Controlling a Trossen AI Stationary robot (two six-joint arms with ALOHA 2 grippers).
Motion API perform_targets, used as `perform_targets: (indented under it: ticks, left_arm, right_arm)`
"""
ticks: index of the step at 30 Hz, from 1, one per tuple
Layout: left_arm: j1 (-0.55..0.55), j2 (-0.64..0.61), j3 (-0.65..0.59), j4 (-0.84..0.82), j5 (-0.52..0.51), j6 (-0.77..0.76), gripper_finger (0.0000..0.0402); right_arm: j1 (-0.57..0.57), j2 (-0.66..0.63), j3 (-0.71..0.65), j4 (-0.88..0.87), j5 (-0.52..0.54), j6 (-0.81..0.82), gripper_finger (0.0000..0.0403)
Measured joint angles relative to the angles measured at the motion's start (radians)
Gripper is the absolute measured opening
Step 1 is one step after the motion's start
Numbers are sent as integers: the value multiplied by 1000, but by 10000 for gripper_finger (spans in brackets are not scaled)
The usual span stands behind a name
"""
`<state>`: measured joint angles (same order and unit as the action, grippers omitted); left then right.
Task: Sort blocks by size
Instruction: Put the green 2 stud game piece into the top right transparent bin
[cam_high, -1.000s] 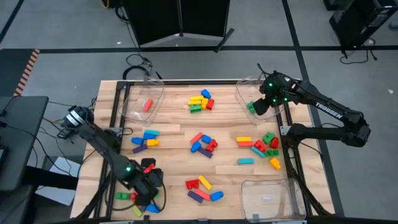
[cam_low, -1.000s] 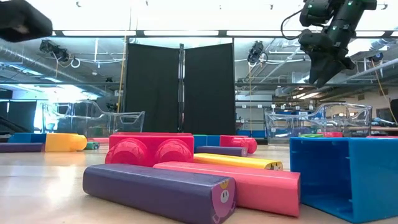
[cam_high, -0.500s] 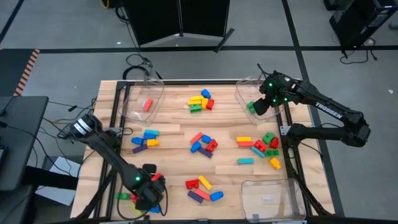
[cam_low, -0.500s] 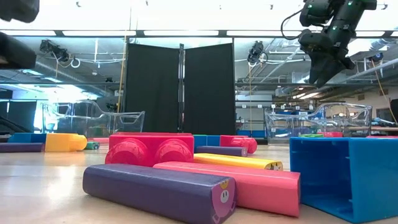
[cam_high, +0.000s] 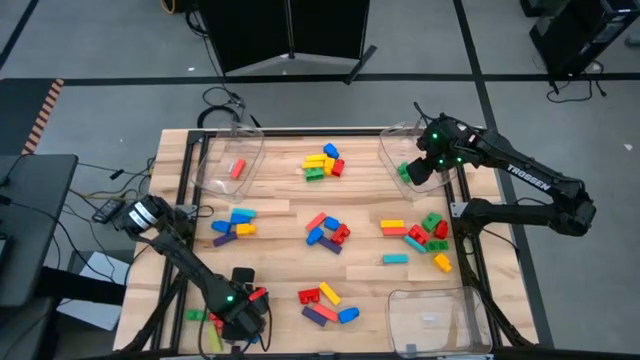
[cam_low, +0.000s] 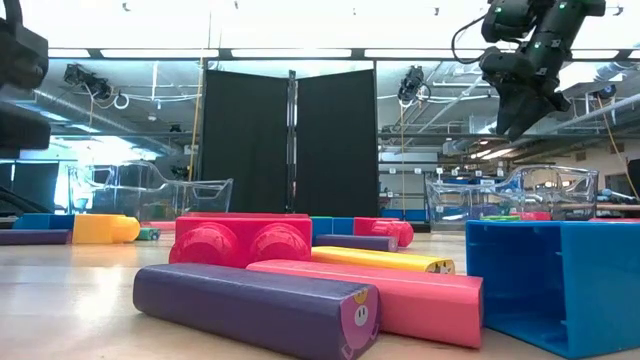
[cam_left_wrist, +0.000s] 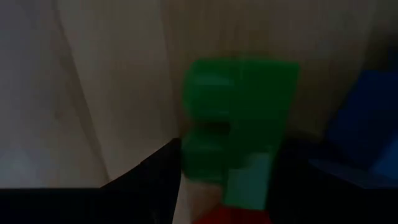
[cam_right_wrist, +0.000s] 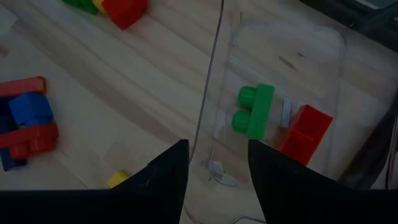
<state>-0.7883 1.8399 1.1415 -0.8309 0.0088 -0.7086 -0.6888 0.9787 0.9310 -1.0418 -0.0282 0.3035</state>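
Left hand (cam_high: 238, 318) low at table's near edge, grip unclear, right hand (cam_high: 420, 172) raised over bin (cam_high: 392, 150), fingers parted

1. My right arm (cam_high: 520, 180), at the frame's right, is matte black with white lettering on its forearm.
2. Green lights glow near its wrist.
3. My left arm (cam_high: 180, 250), lower left, has a silver-ringed joint and one green light.

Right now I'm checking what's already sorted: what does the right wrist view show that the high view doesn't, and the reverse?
Only the right wrist view: a red block beside the green block inside the clear bin. Only the high view: the whole table, the other bins and the left gripper low at the near edge. Both: that bin under the right gripper and its green block.
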Motion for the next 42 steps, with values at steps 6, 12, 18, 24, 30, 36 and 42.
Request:
perform_targets:
  ticks: [6, 12, 18, 24, 30, 36, 42]
  left_arm:
    - [0, 0, 0, 3, -28, -5, 197]
    - [0, 0, 0, 1, -31, -3, 176]
    - [1, -2, 0, -2, -32, -5, 166]
    - [21, -25, -1, -9, -43, -34, 166]
    - [82, -122, -1, -48, -150, -78, 166]
    - [209, -270, -1, -78, -332, -81, 166]
    - [414, -376, 39, -43, -483, 12, 165]
  right_arm:
    - [0, 0, 0, 3, 0, 0, 175]
    - [0, 0, 0, 9, 0, 0, 175]
    - [0, 0, 0, 9, 0, -9, 176]
    - [0, 0, 0, 9, 0, -12, 176]
    - [0, 0, 0, 9, -26, -23, 176]
    - [2, 0, 0, 30, -57, -38, 176]
    - [2, -24, 0, 71, -138, -43, 175]
